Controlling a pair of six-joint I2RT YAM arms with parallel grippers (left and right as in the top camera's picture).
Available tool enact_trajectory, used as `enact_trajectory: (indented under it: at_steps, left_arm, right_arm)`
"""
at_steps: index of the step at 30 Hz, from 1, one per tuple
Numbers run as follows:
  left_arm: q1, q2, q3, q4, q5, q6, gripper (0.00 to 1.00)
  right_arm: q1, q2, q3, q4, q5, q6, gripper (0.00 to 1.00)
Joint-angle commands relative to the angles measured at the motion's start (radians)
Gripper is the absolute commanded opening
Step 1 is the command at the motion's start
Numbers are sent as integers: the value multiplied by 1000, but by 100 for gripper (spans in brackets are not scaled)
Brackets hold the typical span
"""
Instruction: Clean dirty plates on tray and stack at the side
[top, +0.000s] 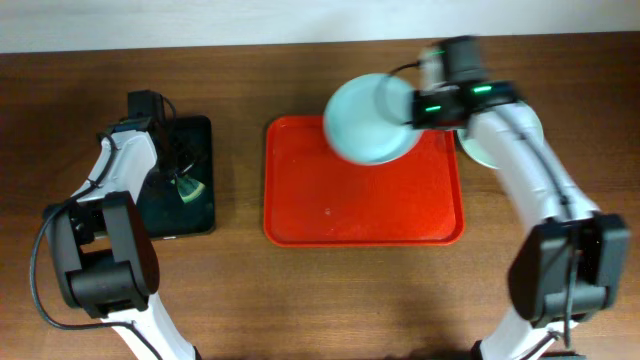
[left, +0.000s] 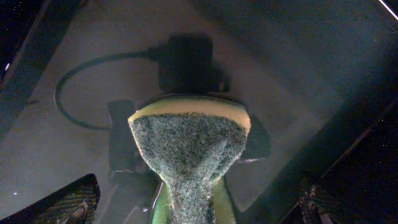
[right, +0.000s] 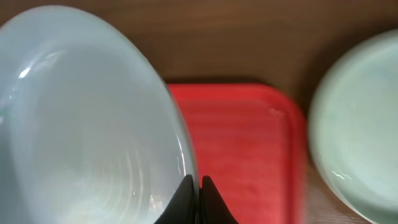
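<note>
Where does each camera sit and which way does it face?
Overhead: above the table, looking straight down at red tray, black tray, left arm, right arm.
Left wrist: on the left arm, facing down into the black tray; the sponge between the open left fingers fills the middle.
Right wrist: on the right arm, looking past the right gripper pinching the light blue plate, toward red tray and mint plate.
Shared: overhead and right wrist show both plates and red tray.
</note>
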Motion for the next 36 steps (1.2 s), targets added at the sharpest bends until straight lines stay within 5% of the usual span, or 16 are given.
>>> enact_trajectory:
  at_steps: [1, 7, 15, 16, 19, 20, 32, 36]
  left_arm:
    - [7, 16, 3, 2, 7, 5, 99]
    - [7, 16, 3, 2, 7, 5, 99]
    - [7, 16, 3, 2, 7, 5, 99]
    - [7, 16, 3, 2, 7, 5, 99]
    - [7, 16, 3, 2, 7, 5, 99]
    - [7, 16, 3, 2, 7, 5, 99]
    - [7, 16, 3, 2, 7, 5, 99]
    - [7, 16, 3, 2, 7, 5, 99]
  right_arm:
    - [-205, 18, -9, -13, -191, 74, 4]
    - [-465, 93, -53, 92, -65, 189, 4]
    - [-494, 235, -56, 165, 72, 210, 6]
    - [-494, 238, -56, 176, 71, 210, 19]
    - [-494, 231, -56, 163, 71, 198, 84]
    - [-494, 224, -56, 147, 71, 192, 97]
    - [-466, -213, -56, -380, 84, 183, 99]
    - [-395, -410, -147, -428, 108, 183, 99]
